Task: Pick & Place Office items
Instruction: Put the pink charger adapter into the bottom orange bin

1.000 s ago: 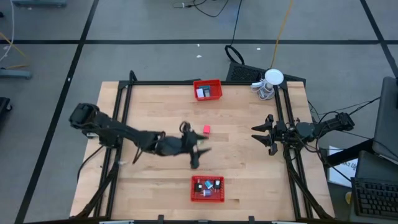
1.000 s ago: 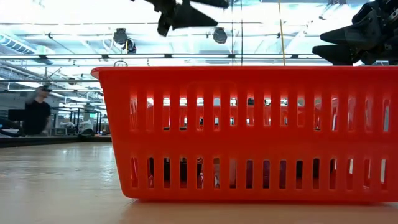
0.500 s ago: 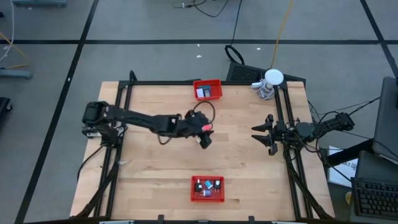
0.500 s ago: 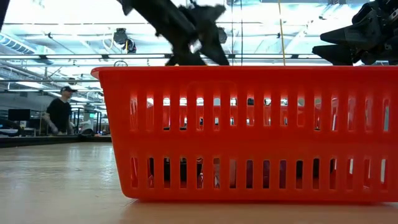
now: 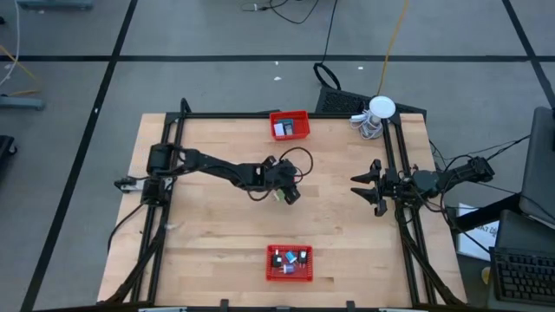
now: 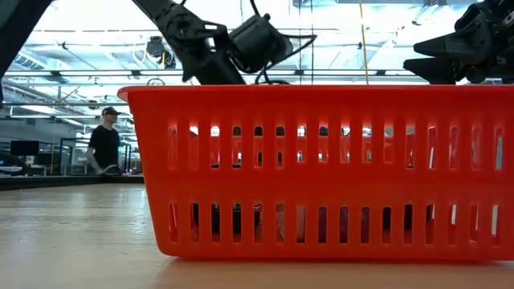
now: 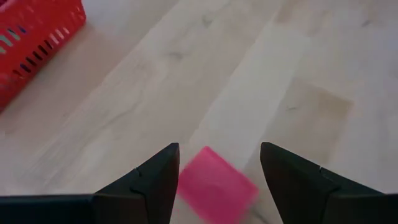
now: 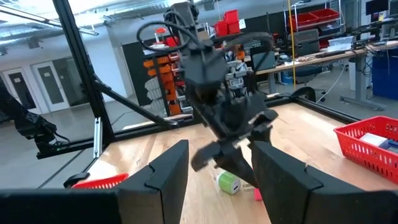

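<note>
Left end effector (image 7: 217,171) over tabletop (image 5: 347,234) centre, fingers spread astride pink item (image 7: 216,185), poised to pinch. Right end effector (image 5: 362,186) parked at right edge, fingers apart, empty.

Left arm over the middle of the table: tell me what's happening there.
The left gripper hangs over the wooden table with its fingers open on either side of a small pink flat item lying on the wood, not yet gripped. Two red mesh baskets sit at the far and near edges. The right gripper waits, open, at the right side.
</note>
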